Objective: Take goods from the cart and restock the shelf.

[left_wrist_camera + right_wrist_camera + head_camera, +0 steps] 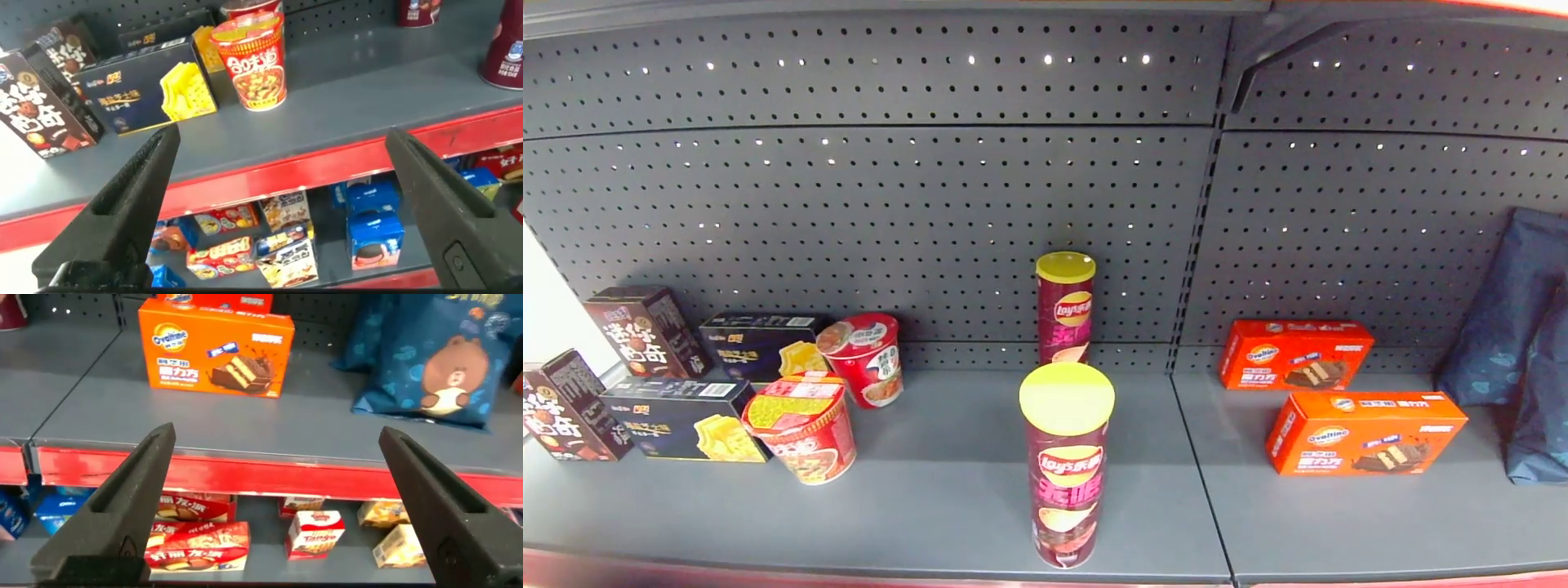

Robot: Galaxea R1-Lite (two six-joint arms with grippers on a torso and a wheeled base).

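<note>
Grey shelf (947, 490), goods in pairs, each pair front and rear. Just off its front edge, before the leftmost goods: left end effector (280, 135), spread wide, holding nothing.

- Far left: two brown boxes (645, 331) (568, 404), upright, long axes vertical.
- Next: two black boxes (756, 343) (682, 416), long axes left to right, fronts facing out.
- Then two red cups (870, 359) (805, 425), standing upright.
- Centre: two cans (1064, 306) (1066, 465), upright, yellow-topped, one near the front edge, one by the back panel (931, 204).
- Further right: two orange boxes (1294, 353) (1364, 431), long axes left to right.
- Far right: two blue bags (1503, 310) (1543, 408).

Before the front orange box and bags: right end effector (276, 431), wide open, empty.
</note>
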